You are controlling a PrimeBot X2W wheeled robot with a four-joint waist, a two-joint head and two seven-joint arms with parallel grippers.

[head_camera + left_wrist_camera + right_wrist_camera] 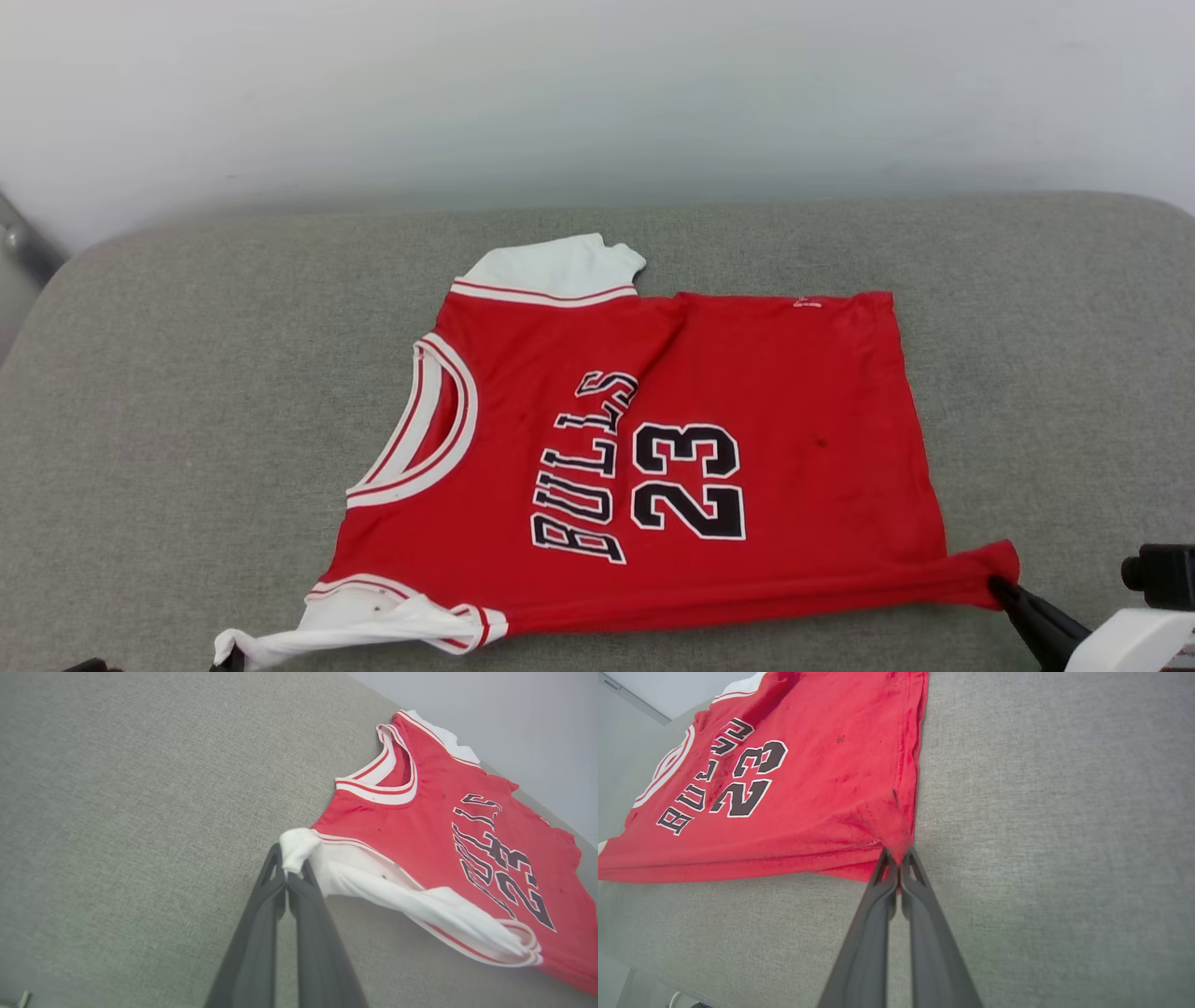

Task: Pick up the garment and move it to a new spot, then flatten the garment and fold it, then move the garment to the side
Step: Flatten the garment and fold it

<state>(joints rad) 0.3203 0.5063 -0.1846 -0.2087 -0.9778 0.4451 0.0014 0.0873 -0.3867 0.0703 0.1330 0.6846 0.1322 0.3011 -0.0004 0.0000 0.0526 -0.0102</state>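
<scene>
2 corners of the garment (pixel 709 373) are held, 1 by each gripper. The left gripper (pixel 293 870) is clamped tight on the tip of a white sleeve panel (pixel 299 844). The right gripper (pixel 899 856) is clamped tight on the red bottom corner (pixel 896 833).

The rest of the garment lies on the grey worktop (pixel 187 420), spread out past the fingertips of both grippers. The edge nearest the grippers is pulled into a straight, tight line from 1 gripper to the other. This is most likely done so the cloth can be stretched flat before it is folded.

Farther from the grippers, a long crease (pixel 653 359) is seen across the chest, and the black letters (pixel 583 467) are bunched up there. More smoothing is probably needed.

The cloth is soft and thin, and it is drawn to a point where it is pinched. The big numerals (pixel 688 481) are black with white edges. The round neck hole (pixel 425 425) is ringed with white and red stripes. The worktop is covered in rough woven cloth and looks padded, with rounded corners.
</scene>
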